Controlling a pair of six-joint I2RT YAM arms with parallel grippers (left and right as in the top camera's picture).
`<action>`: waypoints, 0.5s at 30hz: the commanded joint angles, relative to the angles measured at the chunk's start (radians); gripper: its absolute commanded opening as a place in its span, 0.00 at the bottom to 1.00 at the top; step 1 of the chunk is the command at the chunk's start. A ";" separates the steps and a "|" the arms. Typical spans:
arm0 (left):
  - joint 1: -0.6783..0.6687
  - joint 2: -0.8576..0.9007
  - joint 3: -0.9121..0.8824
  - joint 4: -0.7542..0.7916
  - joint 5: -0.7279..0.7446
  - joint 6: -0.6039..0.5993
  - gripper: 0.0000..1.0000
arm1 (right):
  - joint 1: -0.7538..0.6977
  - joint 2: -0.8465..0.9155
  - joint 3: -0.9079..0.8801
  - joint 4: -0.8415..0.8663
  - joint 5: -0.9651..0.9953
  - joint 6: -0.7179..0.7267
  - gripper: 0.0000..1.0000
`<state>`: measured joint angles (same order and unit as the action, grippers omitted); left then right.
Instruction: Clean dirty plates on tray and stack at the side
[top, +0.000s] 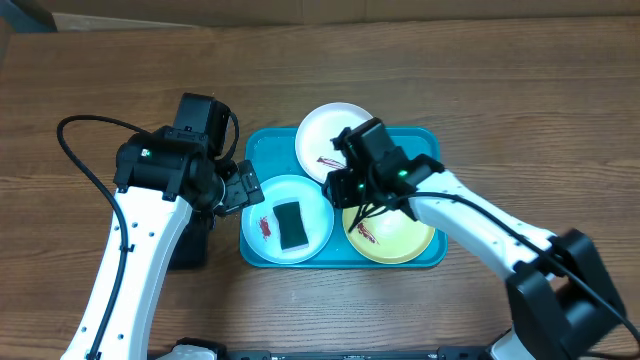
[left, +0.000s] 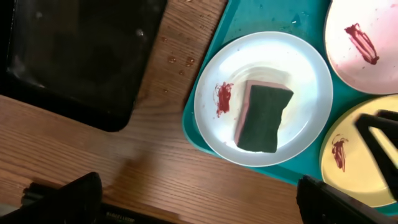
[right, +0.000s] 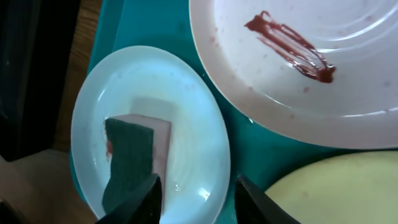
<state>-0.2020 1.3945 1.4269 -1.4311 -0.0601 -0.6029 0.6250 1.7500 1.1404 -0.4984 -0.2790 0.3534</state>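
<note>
Sponge (top: 291, 226) on near-left plate (top: 315, 208), three plates (top: 335, 125) in tray (top: 262, 145) — smaller tray (left: 74, 56) to left.

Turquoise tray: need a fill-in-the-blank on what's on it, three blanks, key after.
The sponge lies on the ___ plate.
The turquoise tray holds ___ plates.
The smear on the white plate is ___ in colour.
Missing: light blue; three; red.
</note>
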 joint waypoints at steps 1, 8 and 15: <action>0.000 0.002 -0.001 0.003 0.008 -0.014 1.00 | 0.011 0.042 0.020 0.022 0.017 0.014 0.37; 0.000 0.006 -0.001 0.003 0.008 -0.014 1.00 | 0.011 0.087 0.016 0.023 0.034 0.014 0.34; 0.000 0.006 -0.001 0.014 0.009 -0.014 1.00 | 0.032 0.100 0.004 0.042 0.023 0.010 0.34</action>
<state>-0.2020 1.3945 1.4269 -1.4200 -0.0597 -0.6029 0.6392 1.8397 1.1404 -0.4637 -0.2592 0.3656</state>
